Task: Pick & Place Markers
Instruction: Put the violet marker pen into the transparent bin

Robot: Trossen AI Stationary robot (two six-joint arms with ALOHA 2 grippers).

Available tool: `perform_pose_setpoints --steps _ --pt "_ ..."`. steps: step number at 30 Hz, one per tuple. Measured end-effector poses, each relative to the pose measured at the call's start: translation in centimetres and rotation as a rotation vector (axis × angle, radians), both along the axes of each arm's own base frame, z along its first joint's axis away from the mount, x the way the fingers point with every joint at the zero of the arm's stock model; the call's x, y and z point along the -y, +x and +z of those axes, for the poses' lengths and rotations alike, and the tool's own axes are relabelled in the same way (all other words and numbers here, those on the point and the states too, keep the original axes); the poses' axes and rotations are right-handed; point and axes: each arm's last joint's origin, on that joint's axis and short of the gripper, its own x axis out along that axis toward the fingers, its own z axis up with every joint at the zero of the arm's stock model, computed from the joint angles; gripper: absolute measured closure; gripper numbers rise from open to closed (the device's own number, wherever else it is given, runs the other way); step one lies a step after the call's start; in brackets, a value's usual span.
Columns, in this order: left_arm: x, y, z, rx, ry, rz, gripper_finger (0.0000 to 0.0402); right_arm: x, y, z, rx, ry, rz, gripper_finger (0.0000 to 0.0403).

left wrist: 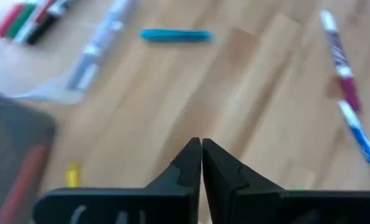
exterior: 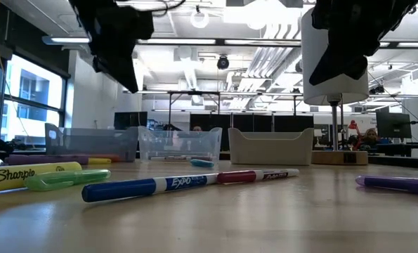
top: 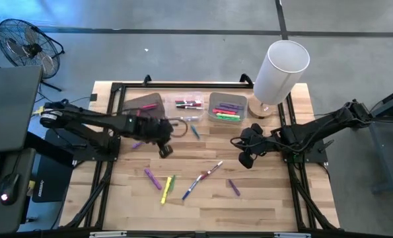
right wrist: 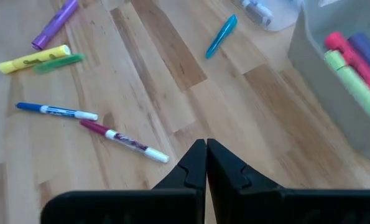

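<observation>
- While both arms hang above the wooden table (top: 269,198), neither holds a marker; the left gripper (top: 164,149) is left of the middle with its fingers (left wrist: 188,163) pressed together on nothing, and the right gripper (top: 245,157) is right of the middle, its fingers (right wrist: 194,163) also together and empty.
- On the near part of the table lie loose markers: a purple marker (top: 148,176), a yellow marker (top: 164,192) touching a green marker (top: 172,182), a blue-capped white marker (top: 191,188) end to end with a red-capped white marker (top: 213,169), and further right another purple one (top: 234,188).
- A teal marker (top: 195,131) lies alone between the two grippers, a little farther back; in the right wrist view it is seen just beside the bins.
- At the far side stand three bins in a row: a dark bin (top: 143,104) on the left; a clear bin (top: 191,106) with red and dark markers inside; a grey bin (top: 227,109) with pink, purple and green markers inside.
- A white lamp (top: 281,69) stands at the far right corner.
</observation>
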Motion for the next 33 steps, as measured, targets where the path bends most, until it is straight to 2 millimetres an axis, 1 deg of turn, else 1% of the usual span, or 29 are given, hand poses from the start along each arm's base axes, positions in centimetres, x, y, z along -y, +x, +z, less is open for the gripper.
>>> perform_pose_setpoints --steps 2,4,7,10,12,14,17,20,22,24,27,30,33 --pt "1.1 0.1 -0.2 -0.005 0.008 -0.044 0.0387 0.0 0.0 0.0 -0.002 -0.024 0.005 0.0402" --pt "2.0 0.1 -0.9 -0.026 0.014 -0.082 0.0395 0.0 0.0 0.0 -0.007 -0.024 0.024 0.0402" --pt "3.1 0.1 -2.8 -0.02 0.009 -0.126 0.0399 -0.1 0.1 0.1 0.004 -0.026 0.038 0.0403" --pt "3.9 -0.7 -5.1 -0.019 -0.025 -0.171 0.04 -0.4 0.2 0.5 0.013 -0.044 0.053 0.0403" --pt "4.3 -1.7 -6.5 -0.043 -0.058 -0.183 0.04 -0.5 0.7 1.1 0.014 -0.05 0.056 0.0403" --pt "4.7 -2.2 -7.6 -0.046 -0.089 -0.192 0.0401 -0.8 1.6 1.9 -0.003 -0.061 0.064 0.0403" --pt "5.2 -3.3 -8.6 -0.065 -0.109 -0.217 0.0401 -1.4 3.7 3.0 -0.067 -0.119 0.116 0.0403" --pt "5.6 -3.7 -8.7 -0.054 -0.115 -0.241 0.0401 -2.3 6.6 3.4 -0.168 -0.174 0.196 0.0403" --pt "5.8 -3.8 -8.7 -0.056 -0.104 -0.248 0.0401 -3.0 8.7 3.3 -0.233 -0.197 0.277 0.0403" --pt "5.8 -4.1 -8.5 -0.052 -0.084 -0.253 0.0401 -3.7 10.6 2.7 -0.301 -0.212 0.376 0.0403" --pt "6.0 -4.4 -7.9 -0.026 -0.058 -0.286 0.0401 -4.6 13.3 1.4 -0.4 -0.236 0.469 0.04" --pt "6.3 -4.6 -7.5 -0.003 -0.039 -0.325 0.0401 -5.3 15.4 -0.1 -0.502 -0.241 0.54 0.0388" --pt "6.1 -5.0 -7.1 -0.004 -0.034 -0.341 0.0401 -5.9 17.2 -2.0 -0.577 -0.244 0.599 0.0368"
